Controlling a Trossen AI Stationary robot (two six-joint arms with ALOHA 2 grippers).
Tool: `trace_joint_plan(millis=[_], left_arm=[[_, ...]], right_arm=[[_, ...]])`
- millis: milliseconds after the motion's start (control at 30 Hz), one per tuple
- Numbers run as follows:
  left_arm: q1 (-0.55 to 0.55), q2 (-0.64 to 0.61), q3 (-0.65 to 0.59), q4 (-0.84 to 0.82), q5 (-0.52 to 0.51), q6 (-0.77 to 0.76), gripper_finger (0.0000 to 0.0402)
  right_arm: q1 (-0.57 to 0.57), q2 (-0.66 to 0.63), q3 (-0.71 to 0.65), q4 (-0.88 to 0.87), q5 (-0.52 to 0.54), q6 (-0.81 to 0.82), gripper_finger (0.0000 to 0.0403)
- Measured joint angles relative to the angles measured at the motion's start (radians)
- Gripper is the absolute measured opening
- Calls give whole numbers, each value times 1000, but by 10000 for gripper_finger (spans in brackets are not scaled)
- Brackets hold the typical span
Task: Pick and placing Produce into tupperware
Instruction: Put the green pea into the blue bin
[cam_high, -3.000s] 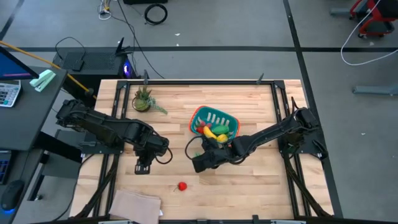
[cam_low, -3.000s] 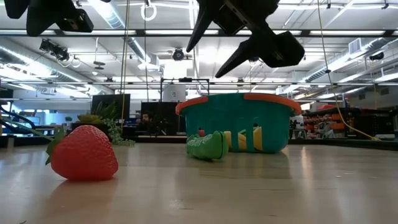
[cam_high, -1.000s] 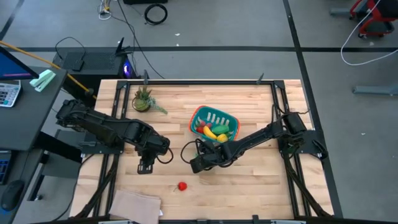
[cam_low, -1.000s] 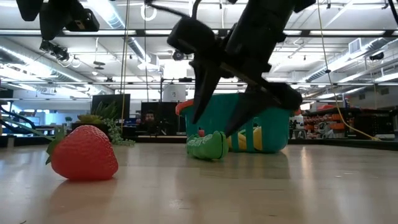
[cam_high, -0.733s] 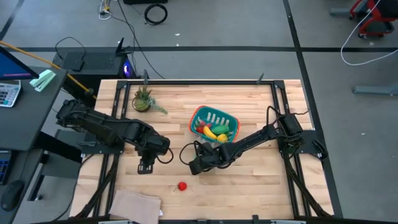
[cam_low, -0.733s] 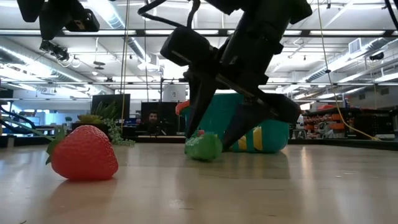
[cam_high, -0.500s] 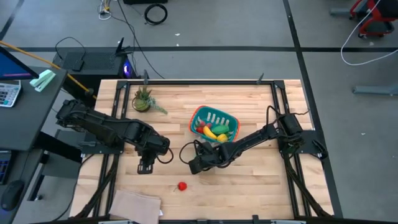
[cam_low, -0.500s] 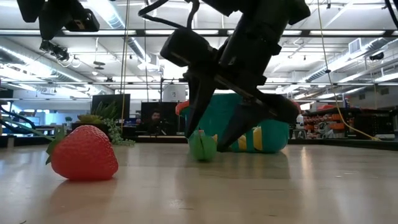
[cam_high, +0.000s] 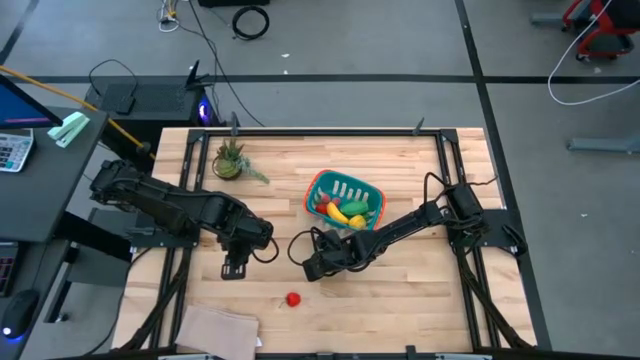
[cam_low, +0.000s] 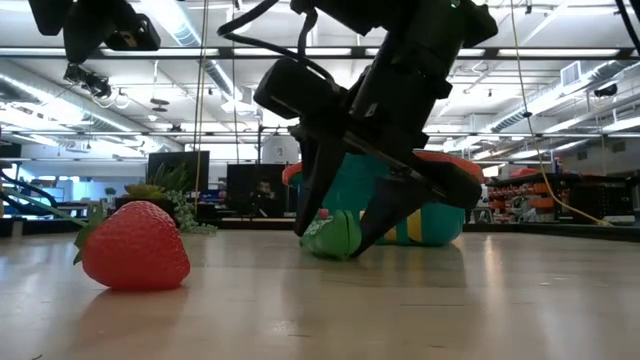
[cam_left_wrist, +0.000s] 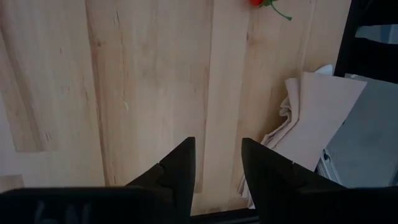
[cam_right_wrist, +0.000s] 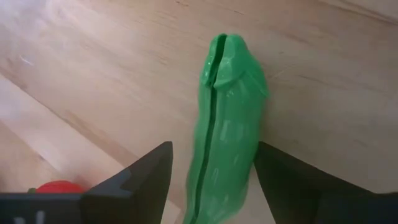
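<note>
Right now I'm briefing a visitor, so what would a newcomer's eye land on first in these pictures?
Probably the right gripper, down at the wooden table with open fingers on either side of a glossy green plastic pea pod, just in front of the teal slotted basket with the orange-red rim. Next, the red toy strawberry alone near the front edge. The left gripper hangs over bare wood by a tan cloth.

Basket (cam_high: 344, 187) mid-frame on table (cam_high: 400, 290), pod (cam_right_wrist: 225, 118) lower left of it, strawberry (cam_high: 293, 298) lower still, cloth (cam_high: 215, 328) bottom left.
</note>
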Motion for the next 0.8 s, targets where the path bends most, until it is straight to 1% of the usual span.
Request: trace_joint_plan(millis=[100,200,500,700,800], left_arm=[[0,0,0,0,0,0,135],[0,0,0,0,0,0,139],[0,0,0,0,0,-1,137],[0,0,0,-1,0,-1,131],[0,0,0,0,0,-1,134]], right_arm=[[0,0,0,-1,4,-1,229],[0,0,0,-4,4,-2,211],[3,0,-2,13,4,-10,116],[3,-18,-4,57,16,-11,113],[3,-51,-4,74,20,-32,131]])
